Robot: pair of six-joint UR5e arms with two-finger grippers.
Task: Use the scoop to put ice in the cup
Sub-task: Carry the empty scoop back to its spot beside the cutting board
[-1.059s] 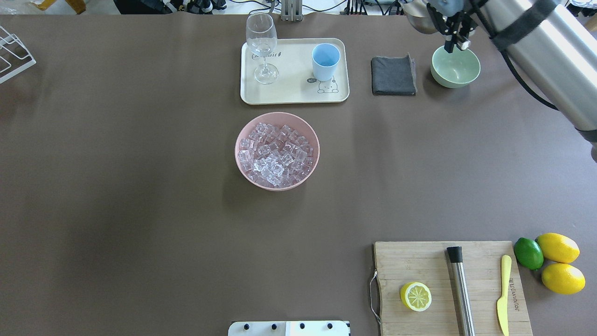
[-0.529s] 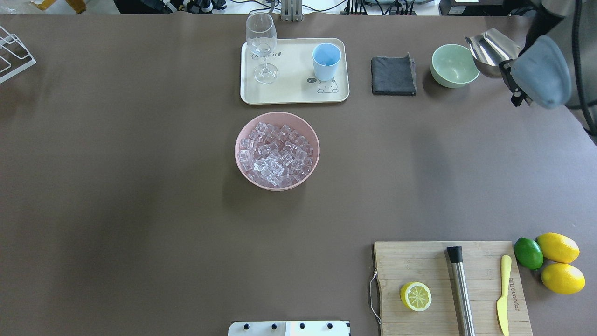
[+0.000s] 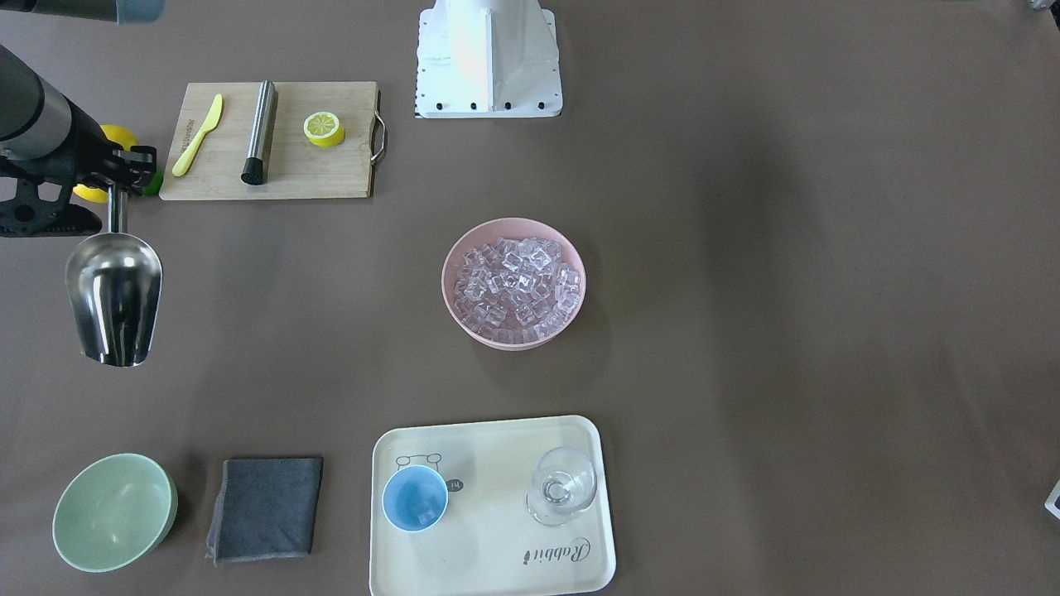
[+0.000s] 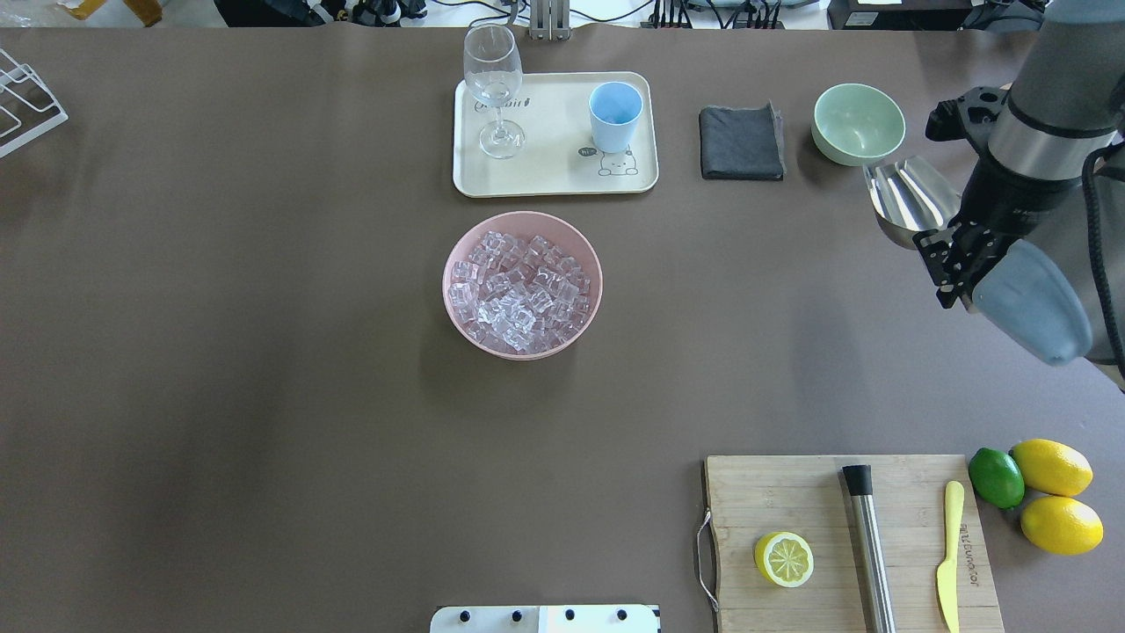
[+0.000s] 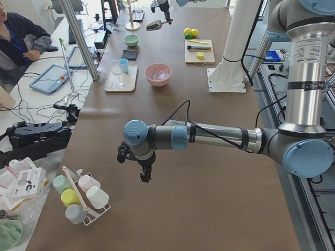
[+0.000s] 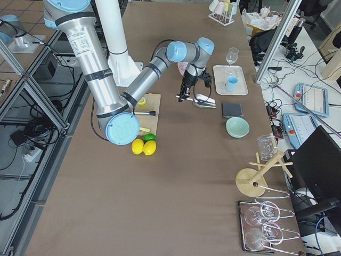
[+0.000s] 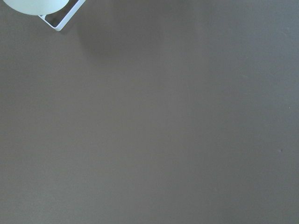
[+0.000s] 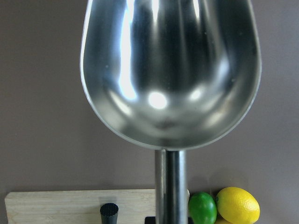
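Observation:
The ice (image 4: pixel 520 290) is a heap of clear cubes in a pink bowl (image 4: pixel 457 308) at mid-table; it also shows in the front view (image 3: pixel 515 281). The light-blue cup (image 4: pixel 613 114) stands on a cream tray (image 4: pixel 545 176) behind the bowl. My right gripper (image 4: pixel 945 255) is shut on the rod handle of the steel scoop (image 4: pixel 910 207), held above the table right of the pale green bowl. The scoop's trough (image 8: pixel 170 70) is empty. My left gripper (image 5: pixel 145 175) shows only in the left side view, above the table near the cup rack; I cannot tell if it is open.
A pale green bowl (image 4: pixel 858 123) and a grey cloth (image 4: pixel 741 142) lie right of the tray. A wine glass (image 4: pixel 494 88) stands on the tray. A cutting board (image 4: pixel 817 501) with a lemon half, steel cylinder and yellow knife sits front right, beside a lime and lemons (image 4: pixel 1046 492).
My right arm has carried the scoop from above the green bowl to the right and then back toward the robot, turning it. The bowl, cup and ice have not moved.

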